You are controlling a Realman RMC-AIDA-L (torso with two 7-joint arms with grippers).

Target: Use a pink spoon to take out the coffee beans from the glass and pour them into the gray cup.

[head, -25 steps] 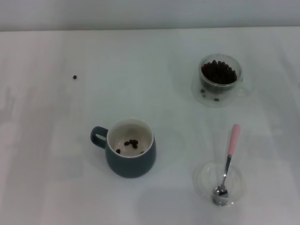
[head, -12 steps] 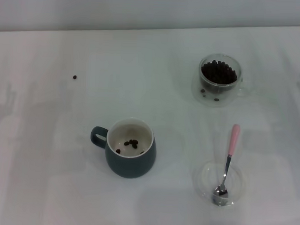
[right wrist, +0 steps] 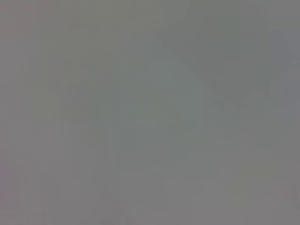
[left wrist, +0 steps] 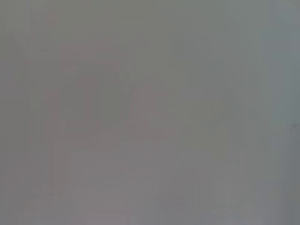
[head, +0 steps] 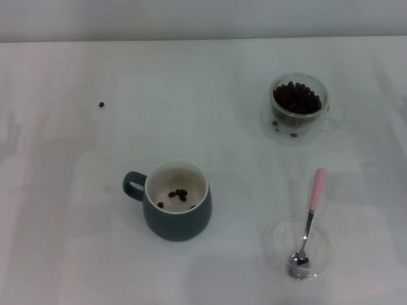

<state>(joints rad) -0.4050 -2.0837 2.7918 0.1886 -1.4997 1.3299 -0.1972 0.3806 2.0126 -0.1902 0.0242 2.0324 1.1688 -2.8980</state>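
while neither claw shows, so we cannot tell their state, we see the pink spoon [head: 310, 217] resting in a clear dish [head: 280, 252] on the white table [head: 66, 241].

Neither arm nor gripper visible from head camera. Left wrist camera: only plain grey surface, own fingers out of frame. Right wrist camera: same, flat grey surface with faint shadow edge, own fingers out of frame. Pose and finger state of both arms unknown.

Gray cup [head: 177, 210] near-left, glass [head: 297, 107] far-right, pink spoon [head: 309, 220] on dish [head: 278, 252] near-right.
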